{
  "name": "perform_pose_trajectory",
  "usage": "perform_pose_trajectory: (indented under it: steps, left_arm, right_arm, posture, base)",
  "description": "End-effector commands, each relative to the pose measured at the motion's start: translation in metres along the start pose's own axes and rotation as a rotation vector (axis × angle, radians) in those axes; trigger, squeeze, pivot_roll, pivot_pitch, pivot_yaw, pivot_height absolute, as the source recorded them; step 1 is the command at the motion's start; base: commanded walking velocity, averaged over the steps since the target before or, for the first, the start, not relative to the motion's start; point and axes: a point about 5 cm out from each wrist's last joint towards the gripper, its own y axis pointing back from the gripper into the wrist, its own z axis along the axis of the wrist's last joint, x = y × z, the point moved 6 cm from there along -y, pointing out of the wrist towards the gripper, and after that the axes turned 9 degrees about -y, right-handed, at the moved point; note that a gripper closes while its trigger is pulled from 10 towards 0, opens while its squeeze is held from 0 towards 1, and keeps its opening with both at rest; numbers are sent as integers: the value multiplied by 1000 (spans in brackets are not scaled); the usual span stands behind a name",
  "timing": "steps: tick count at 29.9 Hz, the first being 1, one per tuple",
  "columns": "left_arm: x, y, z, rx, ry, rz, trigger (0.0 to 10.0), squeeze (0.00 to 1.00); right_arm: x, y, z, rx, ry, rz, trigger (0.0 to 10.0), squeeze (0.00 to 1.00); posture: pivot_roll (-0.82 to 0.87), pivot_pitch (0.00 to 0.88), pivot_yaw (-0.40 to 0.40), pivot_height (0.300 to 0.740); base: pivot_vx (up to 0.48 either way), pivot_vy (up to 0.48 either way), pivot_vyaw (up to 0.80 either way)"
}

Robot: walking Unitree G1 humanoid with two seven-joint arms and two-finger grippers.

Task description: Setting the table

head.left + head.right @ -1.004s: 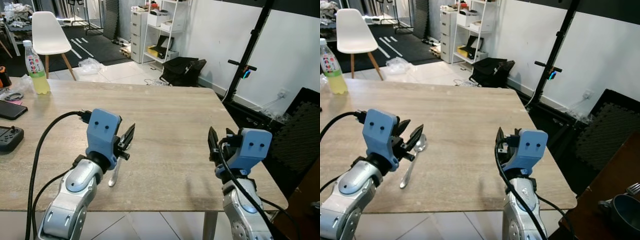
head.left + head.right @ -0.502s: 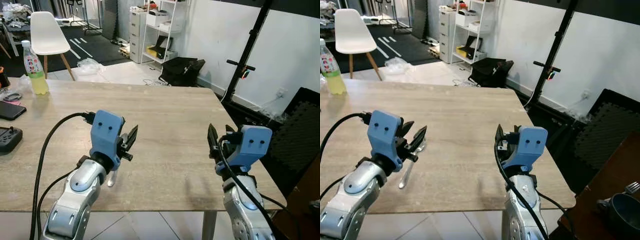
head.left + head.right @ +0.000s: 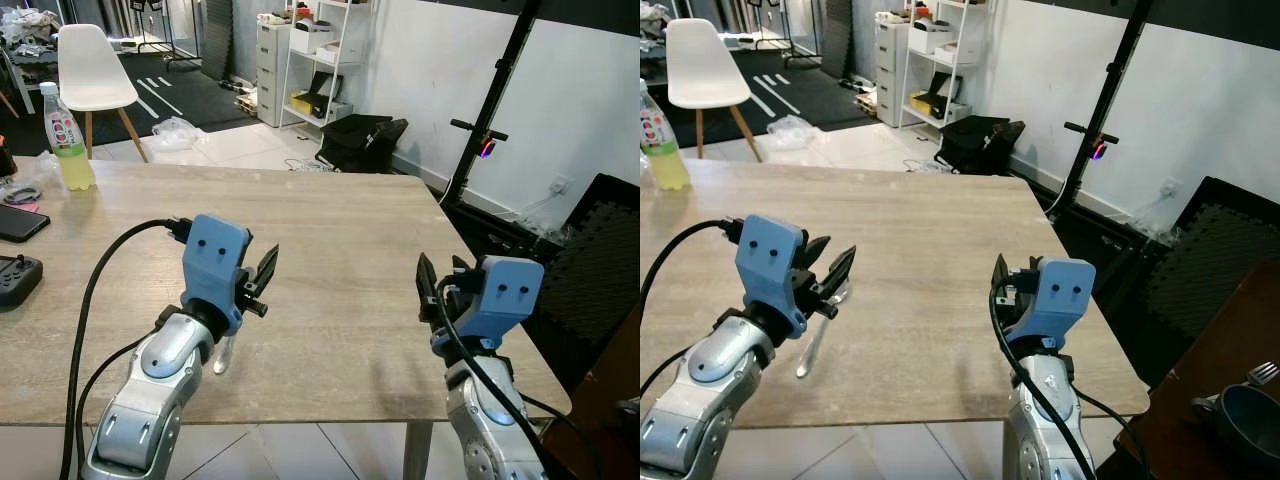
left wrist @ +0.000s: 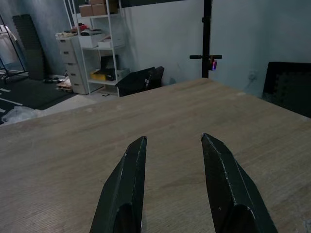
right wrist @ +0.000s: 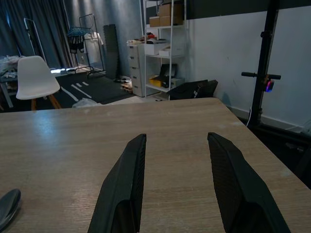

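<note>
Wooden table [image 3: 340, 240] lies before you in the left eye view; since a second ago your left gripper [image 3: 263, 280] has edged forward over the spoon [image 3: 221, 357], which rests flat on the table under that wrist, its handle toward the near edge. In the right eye view the spoon's bowl peeks out just beside the parted left fingers [image 3: 840, 268], and the right gripper [image 3: 996, 283] hovers well apart from it. Your left wrist view shows spread fingers [image 4: 127, 179] over bare wood. Your right wrist view catches the spoon's bowl beside its open fingers [image 5: 127, 179].
</note>
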Motion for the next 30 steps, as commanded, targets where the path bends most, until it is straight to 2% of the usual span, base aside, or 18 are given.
perform_pose_trajectory:
  steps: [1, 30]
  left_arm:
    - [-3, 0, -6, 19, -3, -10, 10000, 0]
    - [0, 2, -4, 22, -9, -6, 10000, 0]
  right_arm:
    - [-2, 2, -3, 6, 9, -7, 10000, 0]
    - [-2, 3, -4, 14, 5, -17, 10000, 0]
  posture:
    - [88, 0, -10, 740]
    - [132, 32, -4, 740]
  base:
    - [0, 0, 0]
    - [0, 0, 0]
